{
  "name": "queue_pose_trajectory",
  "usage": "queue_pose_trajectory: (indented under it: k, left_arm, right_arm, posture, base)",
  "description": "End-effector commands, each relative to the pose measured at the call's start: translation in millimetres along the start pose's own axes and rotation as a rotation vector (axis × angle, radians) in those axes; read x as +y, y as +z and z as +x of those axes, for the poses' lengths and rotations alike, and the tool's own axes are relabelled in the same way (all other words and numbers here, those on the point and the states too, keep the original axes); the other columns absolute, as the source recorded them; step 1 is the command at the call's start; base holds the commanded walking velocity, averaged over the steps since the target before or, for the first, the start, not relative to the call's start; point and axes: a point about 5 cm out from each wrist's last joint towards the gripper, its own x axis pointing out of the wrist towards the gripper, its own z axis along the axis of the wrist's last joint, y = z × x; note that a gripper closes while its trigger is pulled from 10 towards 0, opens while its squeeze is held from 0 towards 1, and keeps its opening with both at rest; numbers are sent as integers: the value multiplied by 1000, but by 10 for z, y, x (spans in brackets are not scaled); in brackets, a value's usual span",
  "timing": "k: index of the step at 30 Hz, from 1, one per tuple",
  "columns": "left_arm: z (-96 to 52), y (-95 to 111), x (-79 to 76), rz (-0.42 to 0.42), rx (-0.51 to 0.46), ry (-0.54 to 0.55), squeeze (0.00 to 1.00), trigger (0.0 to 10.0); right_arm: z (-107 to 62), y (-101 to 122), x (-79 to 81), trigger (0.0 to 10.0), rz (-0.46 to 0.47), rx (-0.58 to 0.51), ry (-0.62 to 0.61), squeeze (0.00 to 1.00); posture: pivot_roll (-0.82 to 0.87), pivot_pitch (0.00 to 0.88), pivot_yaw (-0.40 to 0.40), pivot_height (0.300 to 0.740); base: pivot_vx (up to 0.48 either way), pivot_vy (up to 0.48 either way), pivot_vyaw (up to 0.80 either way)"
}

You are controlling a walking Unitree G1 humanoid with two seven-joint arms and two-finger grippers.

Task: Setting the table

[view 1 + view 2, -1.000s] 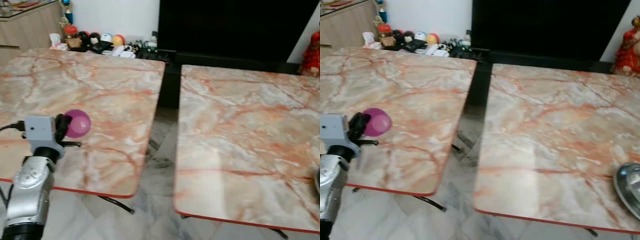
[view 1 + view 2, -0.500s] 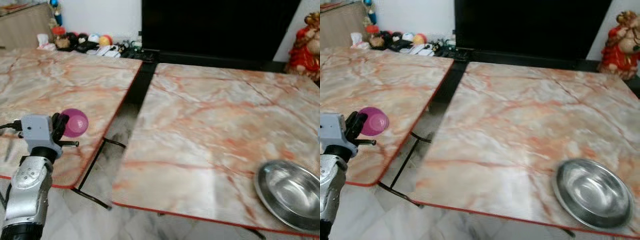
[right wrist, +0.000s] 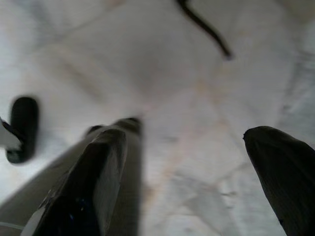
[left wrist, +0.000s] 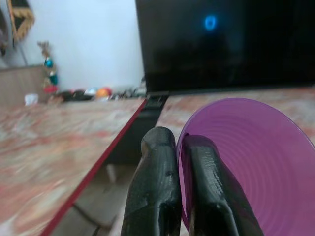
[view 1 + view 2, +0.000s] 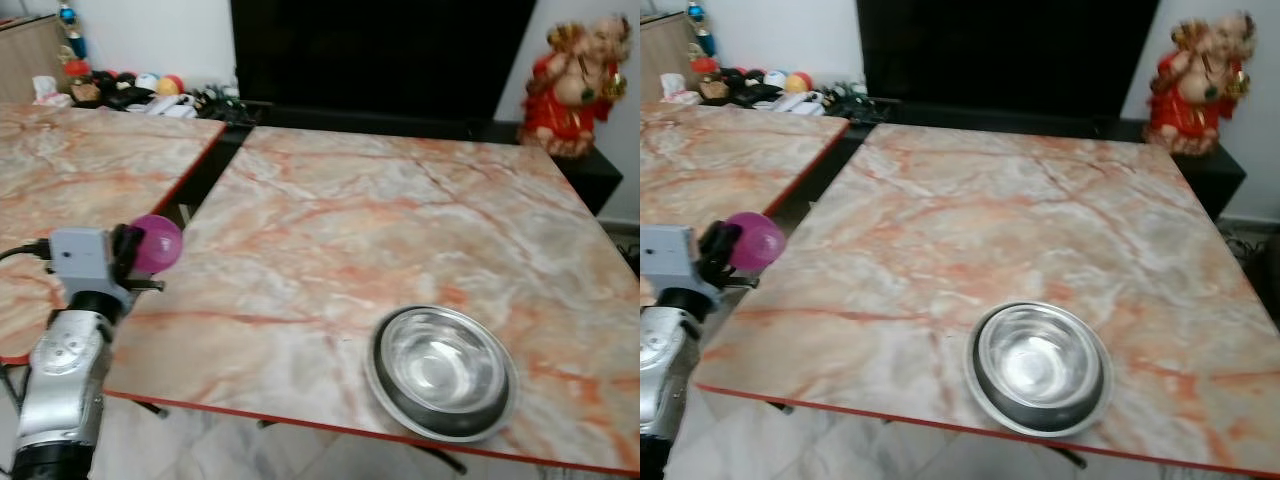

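Up at the near left edge of the pink-veined marble counter (image 5: 400,220), the left claw (image 4: 172,147) pinches the rim of a small translucent purple plastic bowl (image 5: 156,244), while a round shiny steel bowl (image 5: 440,370) sits near the counter's front edge and the right claw (image 3: 192,172) hangs wide open above the floor.

Two marble-patterned tables (image 5: 400,220) on pale tiled floor (image 3: 162,73) — black screen (image 5: 380,50) behind.

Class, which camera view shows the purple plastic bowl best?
The left wrist view: the purple plastic bowl looms large, its rim pinched in the left gripper. Both eye views show it small, beside the marble table.
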Motion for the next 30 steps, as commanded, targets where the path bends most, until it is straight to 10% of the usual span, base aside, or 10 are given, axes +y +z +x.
queue_pose_trajectory:
  k: [1,30]
  left_arm:
    - [13,31,76,21,-7,13,0,10000]
    - [-17,-35,113,-30,43,2,0,10000]
  right_arm:
    - [-11,-65,63,10000,-3,26,15,0]
    - [-18,-103,88,10000,-24,41,36,0]
  posture:
    - [7,17,9,740]
    - [16,39,-6,740]
  base:
    - [0,-465,0]
    - [0,-96,0]
